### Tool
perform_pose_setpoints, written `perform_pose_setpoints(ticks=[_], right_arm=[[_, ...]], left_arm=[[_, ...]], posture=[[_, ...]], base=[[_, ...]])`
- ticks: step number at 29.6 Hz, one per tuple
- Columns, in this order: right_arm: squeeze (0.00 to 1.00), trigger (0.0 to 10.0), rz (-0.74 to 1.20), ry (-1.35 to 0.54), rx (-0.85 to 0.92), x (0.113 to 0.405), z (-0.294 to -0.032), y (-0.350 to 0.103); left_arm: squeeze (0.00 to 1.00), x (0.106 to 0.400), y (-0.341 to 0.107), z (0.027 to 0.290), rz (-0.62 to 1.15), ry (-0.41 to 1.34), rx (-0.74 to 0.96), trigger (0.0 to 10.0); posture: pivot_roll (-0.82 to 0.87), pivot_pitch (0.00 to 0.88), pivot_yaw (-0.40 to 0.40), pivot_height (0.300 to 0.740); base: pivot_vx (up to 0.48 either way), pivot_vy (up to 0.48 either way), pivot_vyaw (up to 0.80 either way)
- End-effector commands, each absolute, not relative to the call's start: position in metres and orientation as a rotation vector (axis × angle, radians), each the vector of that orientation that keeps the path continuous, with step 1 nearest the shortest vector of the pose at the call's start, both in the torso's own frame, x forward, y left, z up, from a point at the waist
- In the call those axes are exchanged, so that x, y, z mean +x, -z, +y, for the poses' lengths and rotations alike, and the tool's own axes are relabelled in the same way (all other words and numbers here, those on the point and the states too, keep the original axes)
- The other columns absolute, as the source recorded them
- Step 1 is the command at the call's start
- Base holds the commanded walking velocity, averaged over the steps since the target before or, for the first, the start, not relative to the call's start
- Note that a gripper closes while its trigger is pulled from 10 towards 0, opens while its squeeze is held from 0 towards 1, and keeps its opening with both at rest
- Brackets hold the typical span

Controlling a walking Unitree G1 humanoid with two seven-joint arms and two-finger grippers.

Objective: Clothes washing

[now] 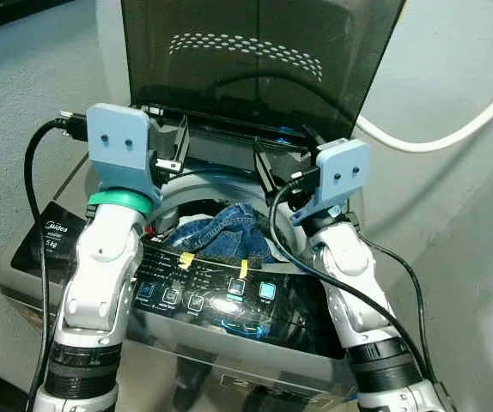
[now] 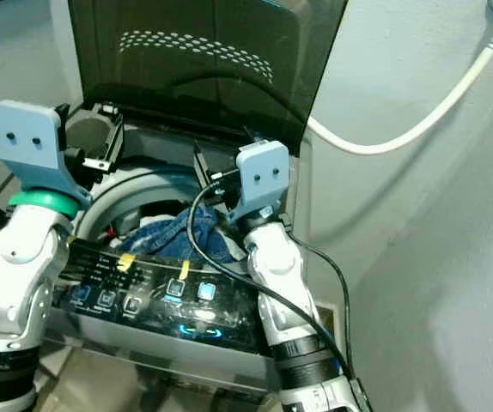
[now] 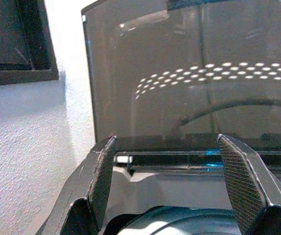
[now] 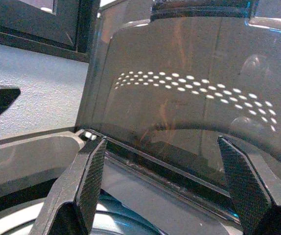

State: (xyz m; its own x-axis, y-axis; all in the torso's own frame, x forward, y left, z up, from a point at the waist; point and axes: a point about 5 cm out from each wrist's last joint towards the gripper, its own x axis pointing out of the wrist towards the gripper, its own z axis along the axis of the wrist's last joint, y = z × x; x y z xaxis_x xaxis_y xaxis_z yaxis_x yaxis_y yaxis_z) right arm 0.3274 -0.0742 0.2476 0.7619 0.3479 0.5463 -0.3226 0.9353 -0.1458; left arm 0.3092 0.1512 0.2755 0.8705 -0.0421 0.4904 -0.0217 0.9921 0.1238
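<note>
Crumpled blue denim clothes [image 1: 229, 230] lie inside the round drum of the grey top-loading washing machine [image 1: 255, 335], whose tinted translucent lid [image 1: 255, 60] stands upright behind. Both the left gripper [image 3: 167, 186] and right gripper [image 4: 162, 188] hover above the drum, jaws spread wide and empty, facing the lid; the lid's long edge runs crosswise, each arm about equally near.

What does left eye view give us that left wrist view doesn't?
Left eye view: blue denim clothes in the drum, the lit control panel with yellow tape, the right gripper open over the tub, and a white hose on the wall.
Left wrist view: a dark frame on the white wall beside the washer.
Both: the raised tinted lid with its dotted reflection, and the left gripper, open and empty, above the tub rim.
</note>
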Motion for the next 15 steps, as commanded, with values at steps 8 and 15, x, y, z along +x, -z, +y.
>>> perform_pose_setpoints(ticks=[8,15], right_arm=[[0.0,10.0,-0.601,-0.364,-0.05,0.3274,-0.0783,-0.245],[0.0,10.0,-0.607,-0.35,-0.045,0.3267,-0.0797,-0.2452]], left_arm=[[0.0,0.3115,-0.2685,0.1555,-0.5,-0.013,0.143,10.0],[0.0,0.3122,-0.269,0.1631,-0.5,-0.03,0.164,10.0]], posture=[[0.18,0.014,-0.063,0.74],[0.18,0.022,-0.049,0.74]], base=[[0.0,0.0,0.0],[0.0,0.0,0.0]])
